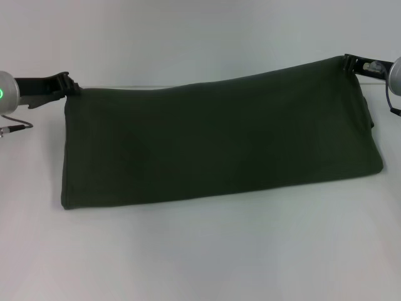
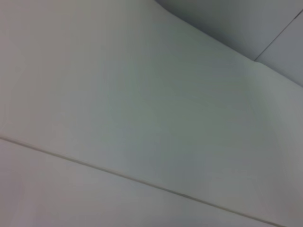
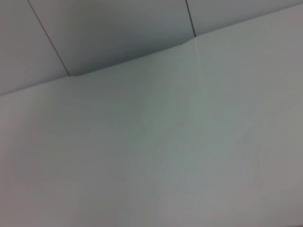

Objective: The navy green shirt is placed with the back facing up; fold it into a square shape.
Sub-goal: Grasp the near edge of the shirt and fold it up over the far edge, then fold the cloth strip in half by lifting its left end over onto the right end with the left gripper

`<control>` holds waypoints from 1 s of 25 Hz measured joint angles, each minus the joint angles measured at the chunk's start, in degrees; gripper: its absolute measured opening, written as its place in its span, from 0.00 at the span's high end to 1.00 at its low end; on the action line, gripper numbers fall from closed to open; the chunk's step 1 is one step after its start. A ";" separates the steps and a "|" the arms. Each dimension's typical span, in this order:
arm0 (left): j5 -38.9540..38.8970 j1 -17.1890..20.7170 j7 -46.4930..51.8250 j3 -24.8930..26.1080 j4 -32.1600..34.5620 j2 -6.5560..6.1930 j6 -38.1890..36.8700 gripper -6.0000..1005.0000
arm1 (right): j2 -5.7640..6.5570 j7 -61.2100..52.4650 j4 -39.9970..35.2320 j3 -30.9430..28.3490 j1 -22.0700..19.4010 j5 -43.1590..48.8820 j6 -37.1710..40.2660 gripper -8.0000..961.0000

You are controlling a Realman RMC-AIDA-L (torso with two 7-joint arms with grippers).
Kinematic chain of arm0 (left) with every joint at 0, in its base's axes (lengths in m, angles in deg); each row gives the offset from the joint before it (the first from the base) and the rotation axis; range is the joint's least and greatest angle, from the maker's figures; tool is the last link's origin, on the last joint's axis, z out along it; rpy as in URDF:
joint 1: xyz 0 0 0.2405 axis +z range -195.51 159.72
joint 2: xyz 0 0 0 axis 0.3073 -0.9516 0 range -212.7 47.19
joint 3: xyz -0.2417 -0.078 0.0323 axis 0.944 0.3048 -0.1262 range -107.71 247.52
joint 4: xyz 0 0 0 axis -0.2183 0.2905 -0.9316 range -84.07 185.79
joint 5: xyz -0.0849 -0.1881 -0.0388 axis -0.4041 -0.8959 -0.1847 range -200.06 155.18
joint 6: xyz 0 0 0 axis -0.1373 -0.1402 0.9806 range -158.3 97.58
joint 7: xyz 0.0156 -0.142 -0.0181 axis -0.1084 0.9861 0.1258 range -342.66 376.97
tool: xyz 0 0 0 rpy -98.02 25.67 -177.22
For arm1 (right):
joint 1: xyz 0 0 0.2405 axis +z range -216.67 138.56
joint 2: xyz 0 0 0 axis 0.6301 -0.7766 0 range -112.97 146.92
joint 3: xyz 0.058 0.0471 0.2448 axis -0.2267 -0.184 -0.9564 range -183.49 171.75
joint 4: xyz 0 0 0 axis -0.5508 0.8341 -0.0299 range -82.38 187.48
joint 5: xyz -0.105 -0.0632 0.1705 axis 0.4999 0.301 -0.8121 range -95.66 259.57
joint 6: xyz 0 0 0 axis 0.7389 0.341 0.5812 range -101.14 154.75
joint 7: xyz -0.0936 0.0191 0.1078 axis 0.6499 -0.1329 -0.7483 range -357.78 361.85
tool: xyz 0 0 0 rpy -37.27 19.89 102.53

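In the head view the navy green shirt [image 1: 219,141] spans most of the white table [image 1: 200,257] as a wide dark band. Its upper edge is lifted and stretched between the two grippers, while its lower edge rests on the table. My left gripper [image 1: 70,88] is shut on the shirt's upper left corner. The upper right corner, held higher, is pinched by my right gripper [image 1: 348,63]. Both wrist views show only pale table and wall surfaces, with no shirt or fingers in them.
A thin cable [image 1: 15,127] hangs below the left arm at the left edge. The white table extends in front of the shirt, and a faint seam [image 1: 125,86] runs along it behind the shirt.
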 joint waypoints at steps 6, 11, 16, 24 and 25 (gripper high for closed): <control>-1.04 1.18 0.48 1.01 1.58 1.24 1.06 0.83 | 1.96 -0.60 1.05 0.81 0.29 -0.20 -0.08 0.92; -6.32 6.10 0.33 0.98 8.26 3.43 -2.67 0.71 | 3.92 -5.64 -5.88 0.27 -3.81 -0.71 11.20 0.74; -15.44 11.45 -3.37 1.12 9.92 4.01 -10.32 0.61 | 4.43 -6.76 -12.20 -2.33 -10.46 -6.13 28.80 0.53; -23.96 20.08 -4.40 3.66 7.14 2.90 -24.69 0.34 | 2.79 -0.19 -12.63 -2.88 -19.77 -18.65 44.13 0.29; -23.83 21.03 -4.33 5.35 6.22 2.92 -27.08 0.25 | 2.48 0.88 -12.45 -2.91 -20.39 -19.89 45.14 0.29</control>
